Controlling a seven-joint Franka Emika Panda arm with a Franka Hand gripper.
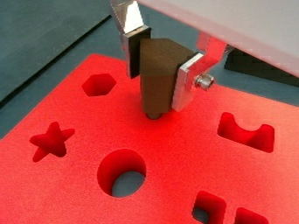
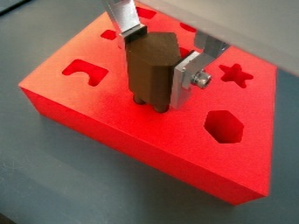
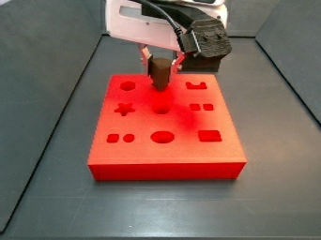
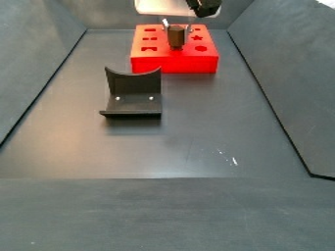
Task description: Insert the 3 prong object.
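My gripper point(image 1: 162, 74) is shut on the 3 prong object point(image 1: 156, 77), a dark brown upright peg, with a silver finger on each side. It also shows in the other wrist view, gripper point(image 2: 158, 70) and peg point(image 2: 149, 77). The peg stands over the red block point(image 1: 176, 149), in the back row between the hexagon hole point(image 1: 100, 83) and the U-shaped hole point(image 1: 247, 131). Its short prongs point(image 2: 146, 105) point down and reach the block's top face. I cannot tell if they sit in holes. In a side view the gripper point(image 3: 162, 64) holds the peg point(image 3: 160, 75) over the block point(image 3: 163, 155).
The block also has a star hole point(image 1: 52, 140), an oval hole point(image 1: 122, 171) and square holes point(image 1: 222, 210). The black fixture point(image 4: 131, 93) stands on the dark floor behind the block point(image 4: 177, 61). Dark walls enclose the floor.
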